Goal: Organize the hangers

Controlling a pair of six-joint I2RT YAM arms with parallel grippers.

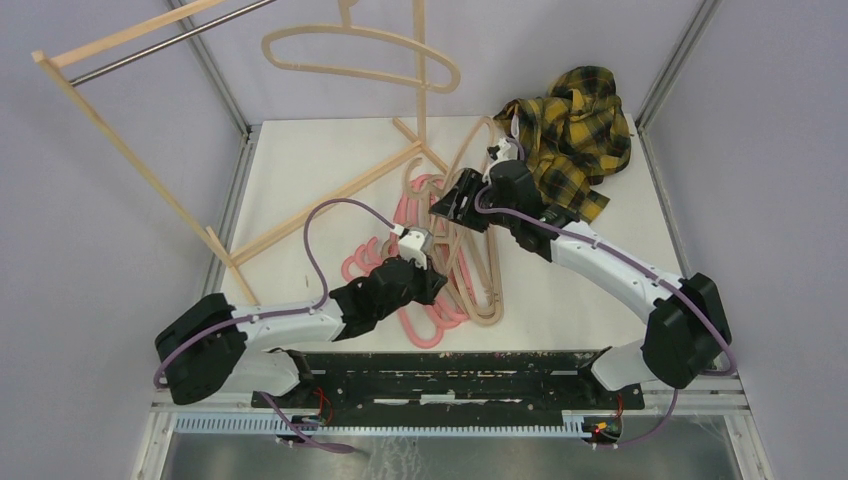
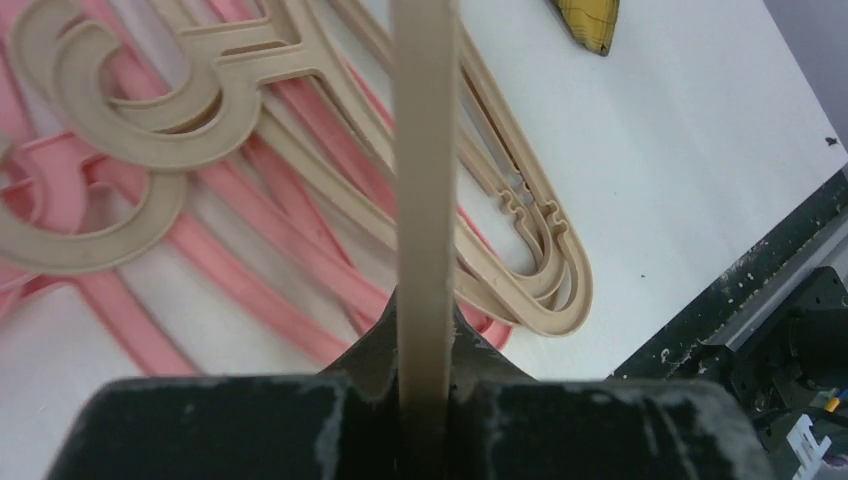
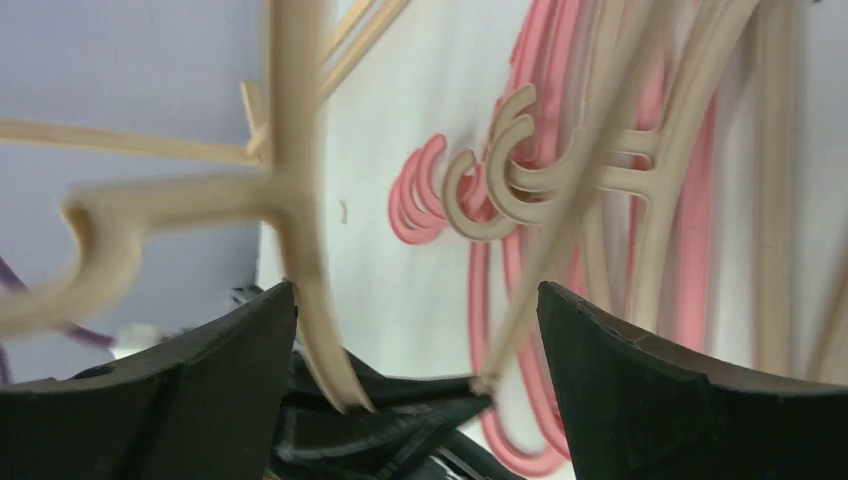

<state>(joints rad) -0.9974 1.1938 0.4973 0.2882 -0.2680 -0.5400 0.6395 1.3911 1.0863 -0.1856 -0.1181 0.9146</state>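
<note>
The left gripper [image 2: 425, 360] was clamped shut on the thin bar of a beige hanger [image 2: 424, 180], which rose straight out of its jaws, lifted above the pile of hangers [image 1: 470, 285] that lay pink and beige on the surface [image 1: 560, 315] between the two arms. The right gripper [image 3: 412, 300] stood wide open and held nothing. Even so, a blurred beige limb, probably of the same hanger, ran between its fingers [image 3: 620, 380] and down into its throat.

That was the nearest hazard. If either arm pulled away at an angle, the limb could catch on an open finger and wrench the hanger out of the left gripper's narrow hold. The bar was slim and smooth and pinched at one spot only, so the hanger could also pivot and leave its hook facing the wrong way for the rail.

The hooks in the pile overlapped closely, and whether the lifted hanger was free of them could not be told. A snag there would drag its neighbours along.

Further off, the wooden rack [image 1: 130, 165] looked light, and another hanger [image 1: 360, 55] hung high beside its post, so a swinging approach could knock it off. The yellow plaid shirt [image 1: 575, 125] lay just beside the right arm's wrist and could be caught as the arm withdrew
</note>
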